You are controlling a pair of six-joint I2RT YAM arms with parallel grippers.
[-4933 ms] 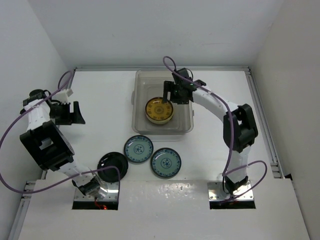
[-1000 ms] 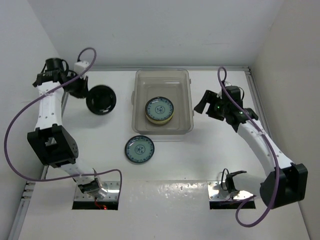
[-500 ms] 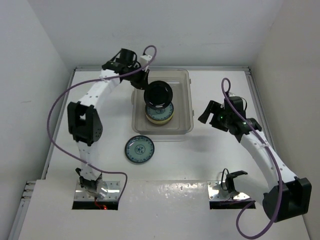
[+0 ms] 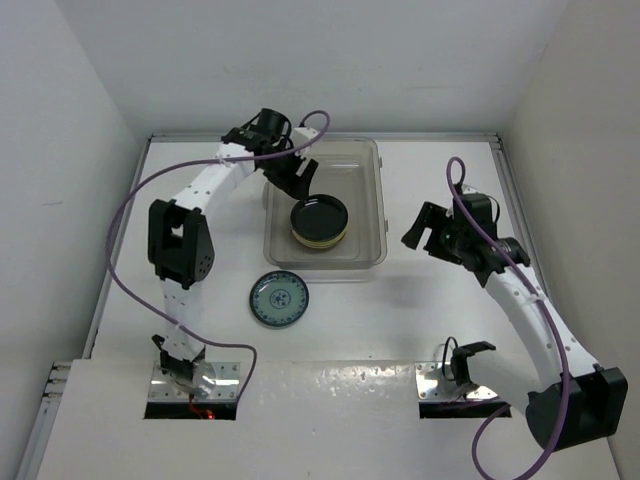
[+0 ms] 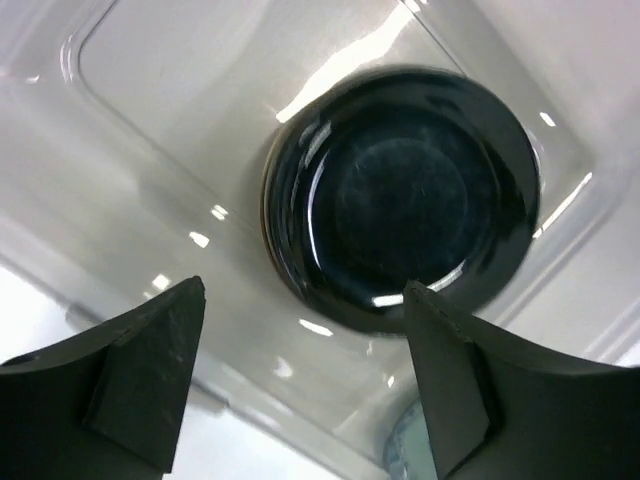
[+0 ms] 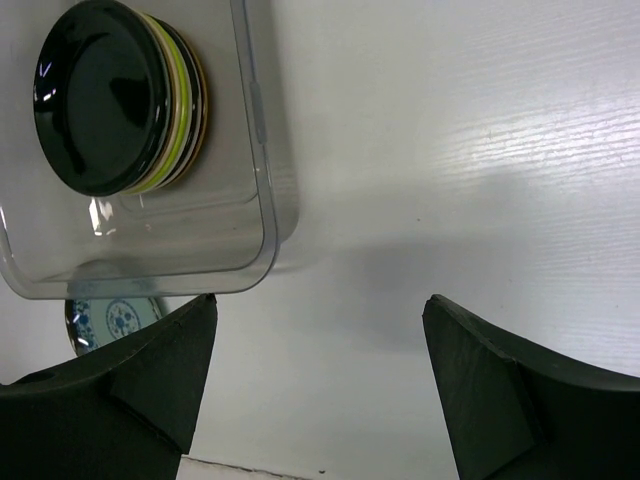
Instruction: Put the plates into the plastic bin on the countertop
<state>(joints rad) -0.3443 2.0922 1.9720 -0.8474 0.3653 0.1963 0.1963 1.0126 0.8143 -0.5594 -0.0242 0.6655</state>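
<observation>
The plastic bin [image 4: 374,200] stands at the back of the countertop [image 4: 400,320]. Inside it a glossy black plate [image 4: 319,217] lies on top of a stack of plates; lime and amber rims [image 6: 186,110] show under the black one [image 6: 100,95]. My left gripper [image 4: 298,182] hangs open just above the bin's back left part, the black plate [image 5: 400,190] free below its jaws [image 5: 305,290]. One blue-green patterned plate [image 4: 280,298] lies on the countertop in front of the bin. My right gripper [image 4: 421,226] is open and empty, right of the bin [image 6: 255,150].
White walls border the countertop on the left, back and right. The arm bases sit at the near edge. The blue-green plate [image 6: 110,318] shows past the bin's corner in the right wrist view.
The left gripper has opened and let go of the black plate, which now rests on the stack in the bin. The right arm has moved from over the bin to the right of it.
</observation>
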